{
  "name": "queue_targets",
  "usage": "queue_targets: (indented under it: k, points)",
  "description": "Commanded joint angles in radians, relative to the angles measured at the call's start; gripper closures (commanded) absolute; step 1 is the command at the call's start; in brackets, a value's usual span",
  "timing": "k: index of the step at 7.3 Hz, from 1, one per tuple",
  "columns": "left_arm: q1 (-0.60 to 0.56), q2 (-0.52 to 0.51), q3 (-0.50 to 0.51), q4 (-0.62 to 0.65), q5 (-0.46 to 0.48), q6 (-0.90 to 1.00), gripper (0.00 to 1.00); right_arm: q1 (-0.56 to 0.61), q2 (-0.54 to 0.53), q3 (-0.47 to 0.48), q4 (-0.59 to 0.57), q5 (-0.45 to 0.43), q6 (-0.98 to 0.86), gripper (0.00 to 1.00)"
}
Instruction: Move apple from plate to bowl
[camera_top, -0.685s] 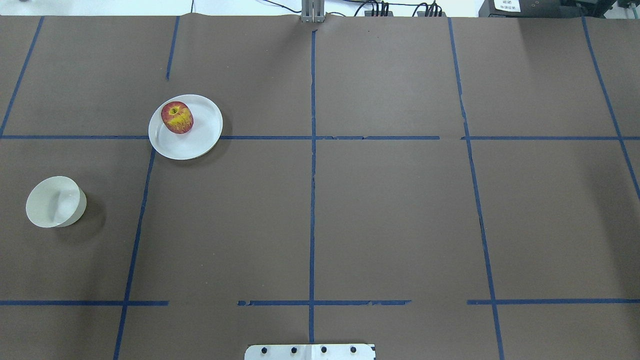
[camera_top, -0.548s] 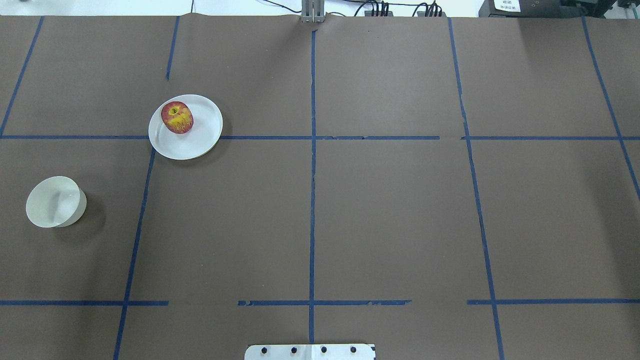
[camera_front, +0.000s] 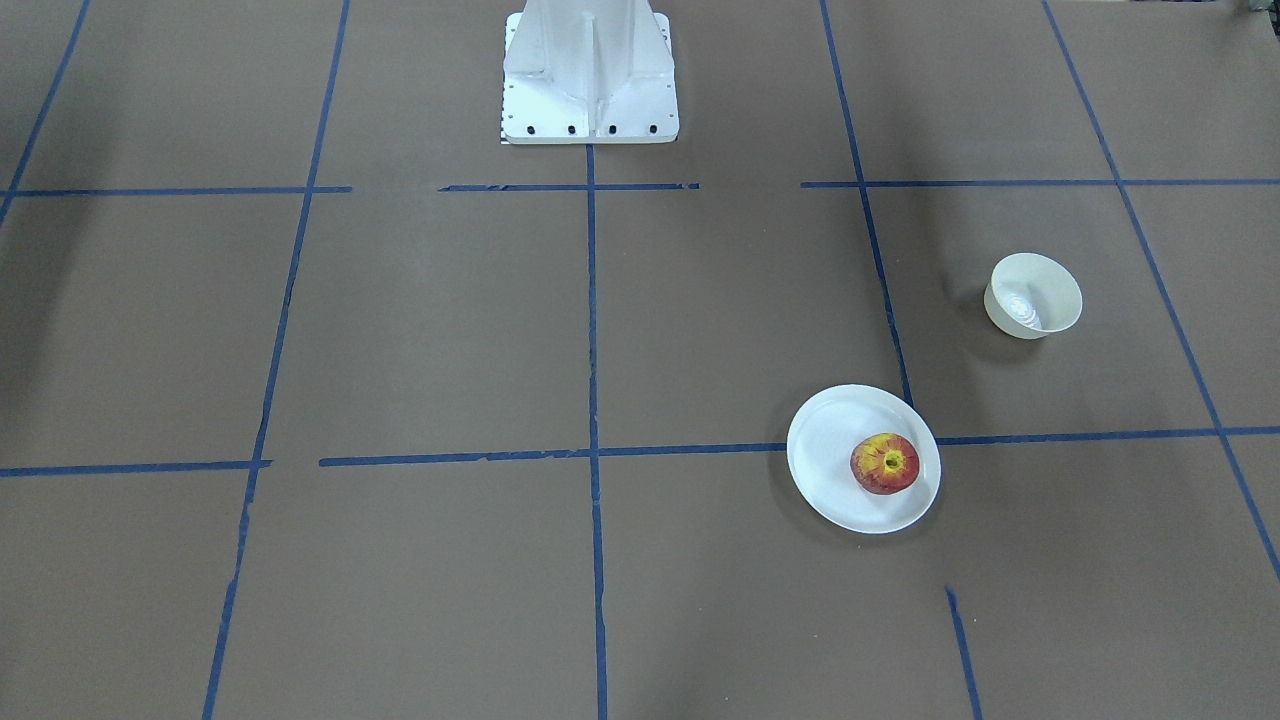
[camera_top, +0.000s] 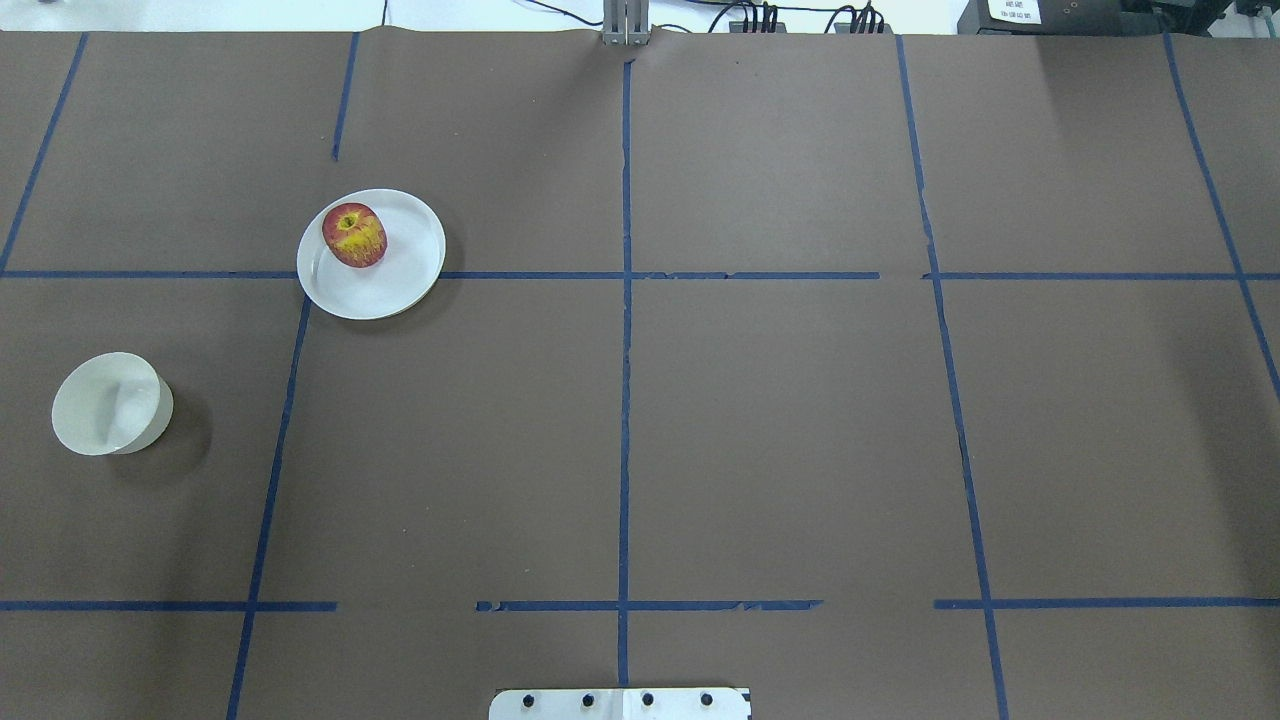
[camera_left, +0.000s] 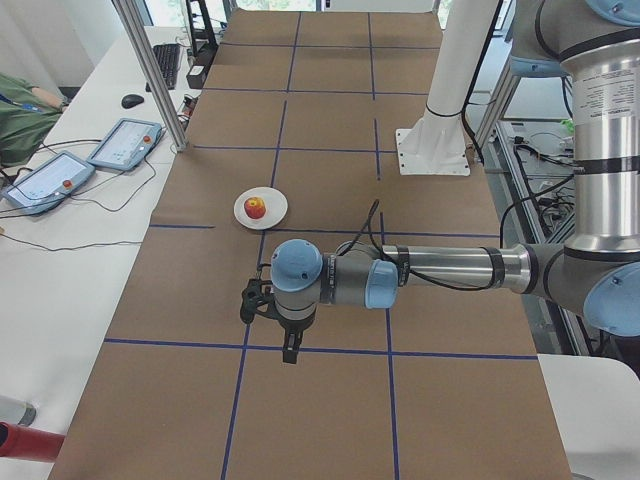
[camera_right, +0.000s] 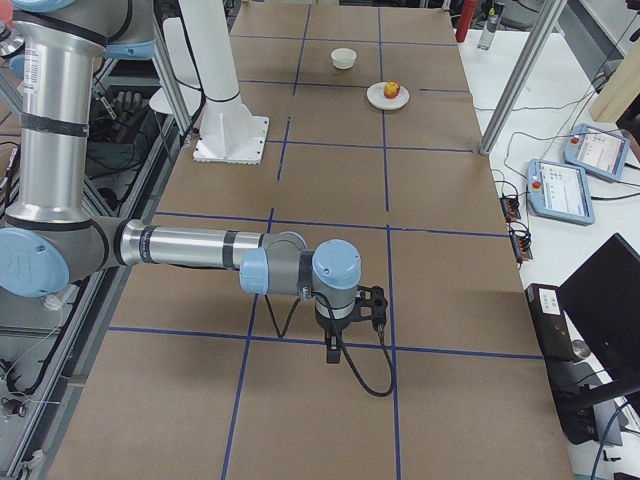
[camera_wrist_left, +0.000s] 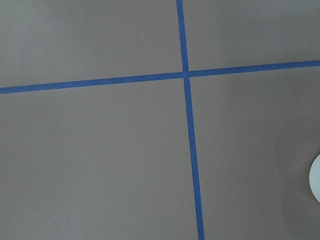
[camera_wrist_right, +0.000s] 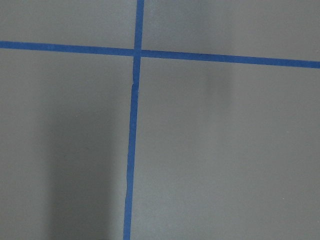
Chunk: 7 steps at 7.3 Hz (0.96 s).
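Note:
The small red apple (camera_top: 354, 235) with a yellow patch lies on the flat white plate (camera_top: 400, 282) at the far left of the table; both also show in the front view, apple (camera_front: 885, 463) on plate (camera_front: 828, 440). The deep cream-white bowl (camera_top: 108, 403) stands empty, nearer and further left, apart from the plate; it also shows in the front view (camera_front: 1035, 295). My left gripper (camera_left: 290, 352) shows only in the left side view, hanging above the table short of the plate. My right gripper (camera_right: 332, 350) shows only in the right side view, far from both. I cannot tell whether either is open.
Blue tape lines grid the brown table cover. The white robot base (camera_front: 590, 80) stands at the middle of the robot's edge. Teach pendants (camera_left: 125, 143) and cables lie on the white side table beyond the far edge. A metal post (camera_left: 150, 70) stands there.

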Motion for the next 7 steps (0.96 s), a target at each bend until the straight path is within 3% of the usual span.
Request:
queue_targets:
  k: [1, 3, 5, 7]
  points:
    - [0.013, 0.0, 0.001, -0.069, -0.001, -0.03, 0.0, 0.0, -0.001, 0.0, 0.0, 0.0, 0.0, 0.0]
    - [0.049, -0.142, 0.004, -0.076, 0.002, -0.142, 0.0, 0.0, -0.001, 0.0, 0.0, 0.0, 0.0, 0.0]
    - [0.199, -0.284, 0.025, -0.064, 0.015, -0.295, 0.0, 0.0, -0.001, 0.0, -0.001, 0.0, 0.0, 0.0]
    - [0.346, -0.411, 0.056, -0.067, 0.117, -0.502, 0.0, 0.0, -0.001, 0.0, 0.0, 0.0, 0.0, 0.0]
